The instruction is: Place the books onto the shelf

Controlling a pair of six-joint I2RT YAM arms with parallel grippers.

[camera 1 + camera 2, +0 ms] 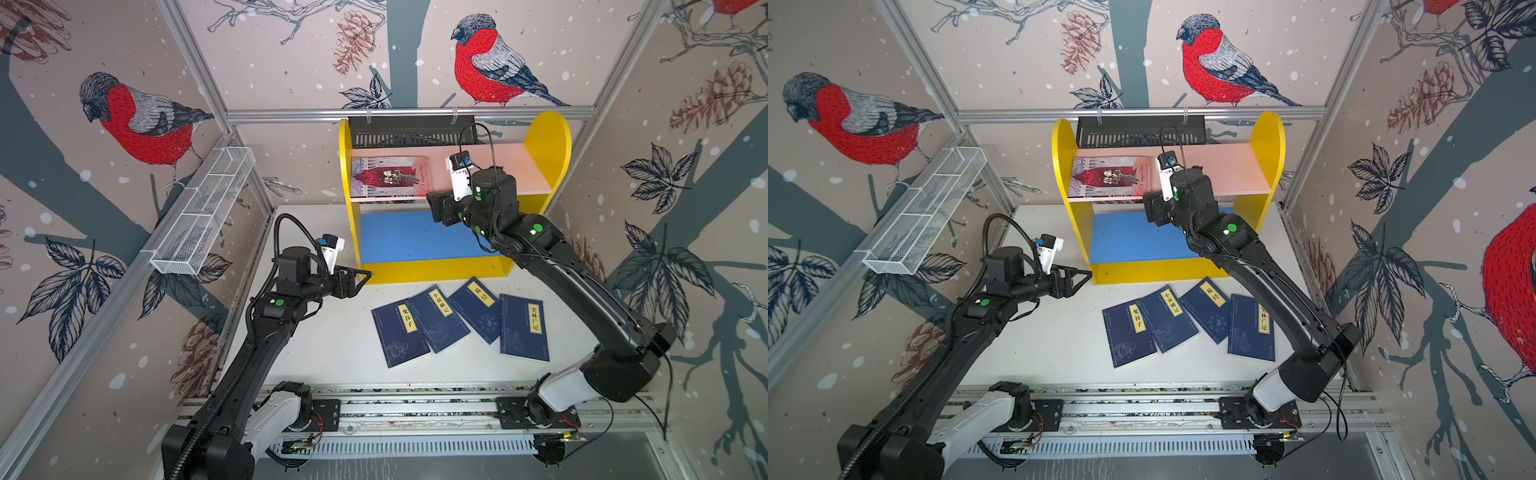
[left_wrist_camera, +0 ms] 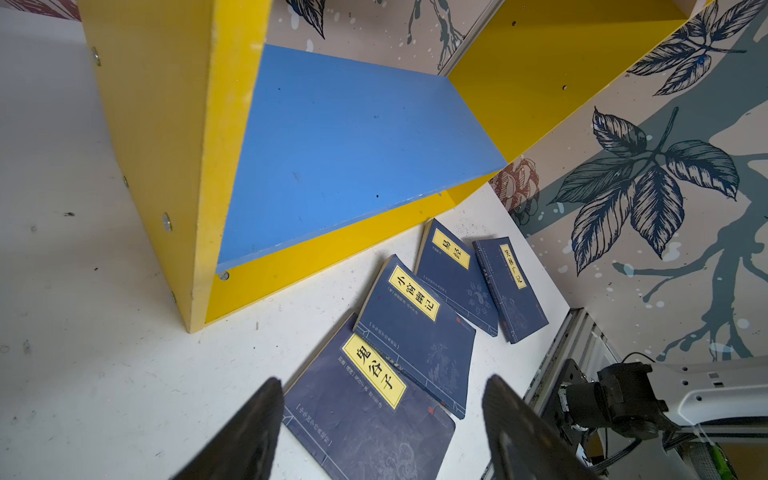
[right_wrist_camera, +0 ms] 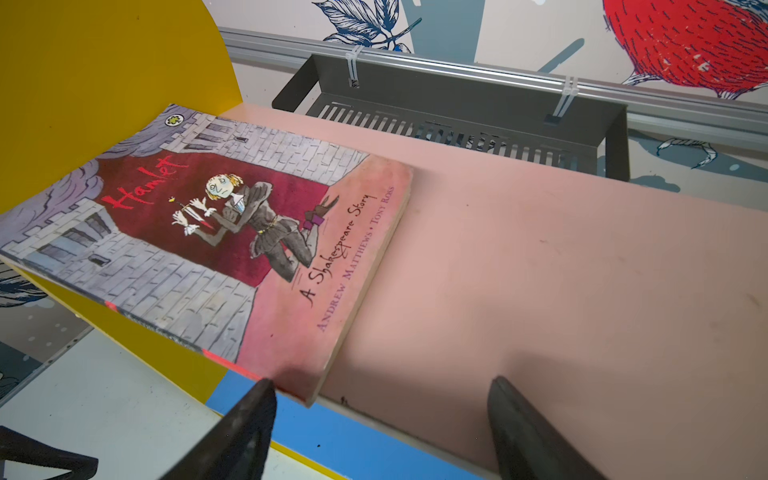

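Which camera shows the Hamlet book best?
The right wrist view: the Hamlet book fills its left half, title legible, flat on the pink board. Both top views show it small; the left wrist view misses it.

Matt painted shelf [image 1: 548, 141], paper books [image 1: 523, 328]

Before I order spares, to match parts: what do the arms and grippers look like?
The left arm and right arm are black with white base segments and round green joint marks. Each wrist carries a white camera. A ribbed black hose follows the left arm; thin cables loop over the right. Left gripper and right gripper: black tapered fingers.
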